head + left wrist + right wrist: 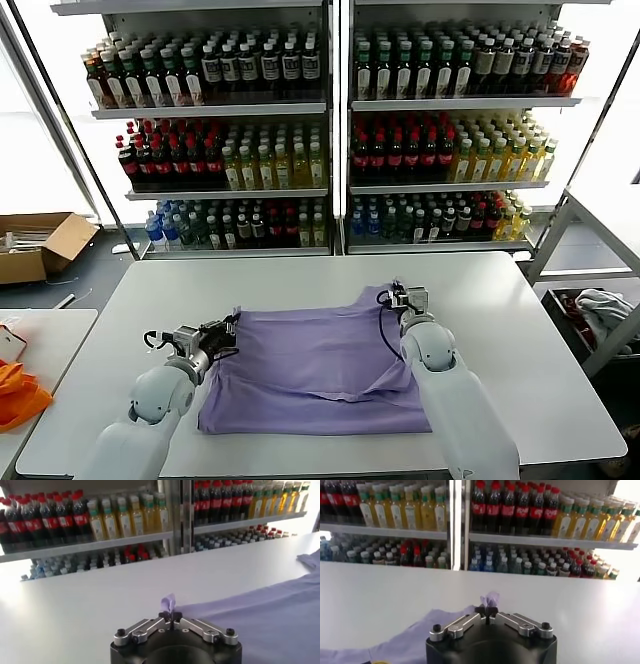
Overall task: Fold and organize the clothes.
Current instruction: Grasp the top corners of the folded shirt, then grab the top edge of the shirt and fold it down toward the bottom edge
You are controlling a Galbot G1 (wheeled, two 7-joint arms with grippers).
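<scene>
Counting one lavender T-shirt (315, 370) flat on the white table (520, 330), with two grippers on it: left gripper (232, 330) and right gripper (404, 297) each pinch an edge. Only the wrist views show fabric poking between shut jaws; only the head view catches the orange cloth (18, 392).

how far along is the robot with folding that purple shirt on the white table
Early. Done: the thin lavender T-shirt lies spread on the white table, one fold near the right arm. In hand: left gripper and right gripper are each shut on a pinch of its far edge. Left: folding it over and tidying.
</scene>
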